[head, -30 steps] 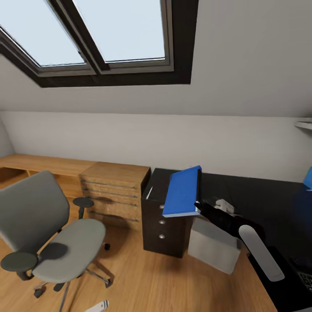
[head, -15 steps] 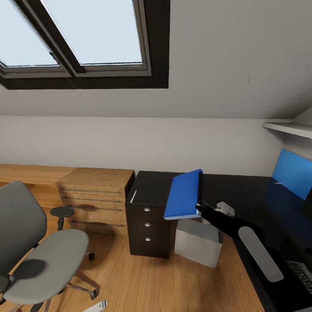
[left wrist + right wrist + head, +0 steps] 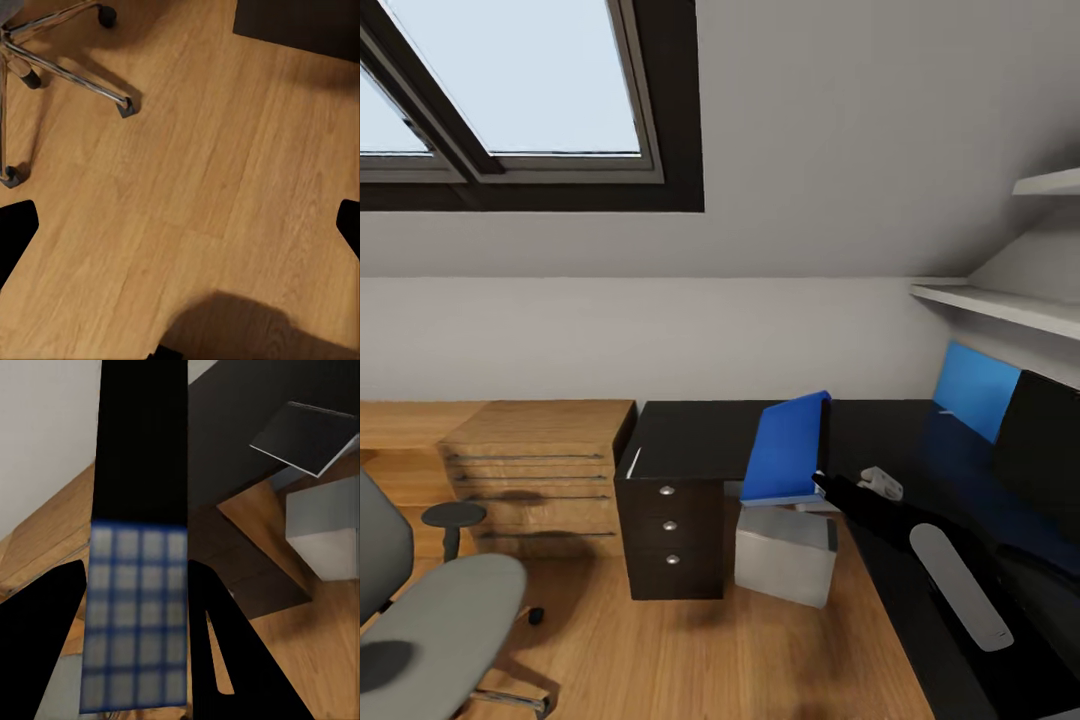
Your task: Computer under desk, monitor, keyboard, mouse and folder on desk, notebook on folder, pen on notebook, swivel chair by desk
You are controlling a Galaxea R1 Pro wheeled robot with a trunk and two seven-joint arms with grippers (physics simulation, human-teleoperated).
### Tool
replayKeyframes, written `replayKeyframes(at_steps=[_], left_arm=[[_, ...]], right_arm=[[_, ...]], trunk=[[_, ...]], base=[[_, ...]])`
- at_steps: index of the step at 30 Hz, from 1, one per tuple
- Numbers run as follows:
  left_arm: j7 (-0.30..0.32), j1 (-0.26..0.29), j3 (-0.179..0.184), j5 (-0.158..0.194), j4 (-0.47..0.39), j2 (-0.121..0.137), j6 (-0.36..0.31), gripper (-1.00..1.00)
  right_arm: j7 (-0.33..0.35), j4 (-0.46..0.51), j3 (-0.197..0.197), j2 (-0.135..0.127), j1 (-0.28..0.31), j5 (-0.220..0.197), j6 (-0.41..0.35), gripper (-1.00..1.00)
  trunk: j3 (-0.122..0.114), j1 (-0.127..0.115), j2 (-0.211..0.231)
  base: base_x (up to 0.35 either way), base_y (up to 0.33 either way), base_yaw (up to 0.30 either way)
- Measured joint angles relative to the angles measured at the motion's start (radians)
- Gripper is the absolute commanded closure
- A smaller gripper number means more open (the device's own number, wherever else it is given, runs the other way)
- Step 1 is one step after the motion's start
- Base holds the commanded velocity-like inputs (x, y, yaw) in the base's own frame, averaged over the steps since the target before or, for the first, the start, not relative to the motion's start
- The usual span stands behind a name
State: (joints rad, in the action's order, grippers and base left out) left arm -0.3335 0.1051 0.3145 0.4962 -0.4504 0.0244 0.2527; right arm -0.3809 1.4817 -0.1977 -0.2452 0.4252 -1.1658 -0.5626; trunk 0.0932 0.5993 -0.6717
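Right gripper point(image 3: 822, 482): clamped on the edge of the folder point(image 3: 785, 447), a finger point(image 3: 45, 637) on each side of it in the right wrist view.
Folder: bright blue, held up on edge and tilted in the air over the near end of the desk point(image 3: 690, 435), above the computer point(image 3: 785, 555).
Left gripper point(image 3: 180, 225): fingers spread wide with nothing between them, pointing down at the wooden floor point(image 3: 225, 150).
Desk: long, glossy black, running along the wall and round to the right side; its top near the drawers is bare apart from a thin white pen point(image 3: 631, 462) lying at the left edge.
Drawer unit point(image 3: 668, 540): three drawers with round silver knobs, all closed, so I cannot tell what is in them.
Computer: light grey box on the floor, just beside the drawer unit, under the desk edge.
Notebook point(image 3: 304, 435): dark cover, white pages, lying on the desk top above the computer in the right wrist view.
Monitor point(image 3: 1045, 455): black screen at the far right of the desk, in front of a blue wall panel point(image 3: 972, 390).
Swivel chair point(image 3: 430, 620): grey seat at the lower left, well apart from the desk; its chrome legs point(image 3: 60, 67) and castors show in the left wrist view.
Wooden dresser point(image 3: 535, 470): against the wall just left of the desk, drawers closed.
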Motion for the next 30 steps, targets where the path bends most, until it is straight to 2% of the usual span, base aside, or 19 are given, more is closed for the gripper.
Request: replayKeyframes(at_steps=[7, 11, 15, 17, 19, 22, 25, 26, 30], left_arm=[[0.006, 0.000, -0.011, -0.006, 0.019, 0.003, 0.028, -1.00], [0.006, 0.000, -0.012, -0.005, 0.020, 0.002, 0.029, -1.00], [0.006, 0.000, -0.012, -0.005, 0.020, 0.002, 0.029, -1.00], [0.006, 0.000, -0.012, -0.005, 0.020, 0.002, 0.029, -1.00], [0.006, 0.000, -0.012, -0.005, 0.020, 0.002, 0.029, -1.00], [0.006, 0.000, -0.012, -0.005, 0.020, 0.002, 0.029, -1.00], [0.006, 0.000, -0.012, -0.005, 0.020, 0.001, 0.029, -1.00], [0.001, 0.000, -0.012, -0.005, 0.026, -0.004, 0.035, -1.00], [0.002, 0.000, -0.012, -0.005, 0.029, -0.027, 0.054, -1.00]], right_arm=[[-0.003, -0.006, -0.003, 0.005, 0.000, 0.005, 0.006, 1.00], [-0.010, -0.006, -0.004, 0.014, 0.000, 0.008, 0.112, 1.00], [-0.011, -0.029, -0.005, 0.053, 0.000, 0.003, 0.262, 1.00], [-0.009, -0.082, -0.005, 0.088, 0.000, -0.001, 0.354, 1.00], [-0.007, -0.122, -0.005, 0.112, 0.000, -0.003, 0.404, 1.00], [-0.006, -0.154, -0.004, 0.131, 0.000, -0.004, 0.445, 1.00], [-0.007, -0.160, -0.002, 0.136, 0.000, -0.005, 0.458, 1.00], [-0.001, -0.166, -0.008, 0.142, -0.006, -0.003, 0.464, 1.00], [0.005, -0.179, 0.014, 0.156, -0.006, 0.013, 0.441, 1.00]], trunk=[[-0.022, -0.027, 0.049], [-0.035, -0.042, 0.077], [-0.047, -0.058, 0.105], [-0.051, -0.061, 0.113], [-0.051, -0.062, 0.113], [-0.051, -0.062, 0.113], [-0.051, -0.062, 0.113], [-0.051, -0.062, 0.113], [-0.051, -0.062, 0.113]], base=[[0.000, 0.000, -0.006], [0.000, 0.000, 0.000], [0.000, 0.000, 0.000], [0.000, 0.000, 0.000], [0.000, 0.000, 0.000], [0.000, 0.000, 0.000], [0.000, 0.000, 0.000], [0.000, 0.000, 0.000], [0.000, 0.000, 0.000]])
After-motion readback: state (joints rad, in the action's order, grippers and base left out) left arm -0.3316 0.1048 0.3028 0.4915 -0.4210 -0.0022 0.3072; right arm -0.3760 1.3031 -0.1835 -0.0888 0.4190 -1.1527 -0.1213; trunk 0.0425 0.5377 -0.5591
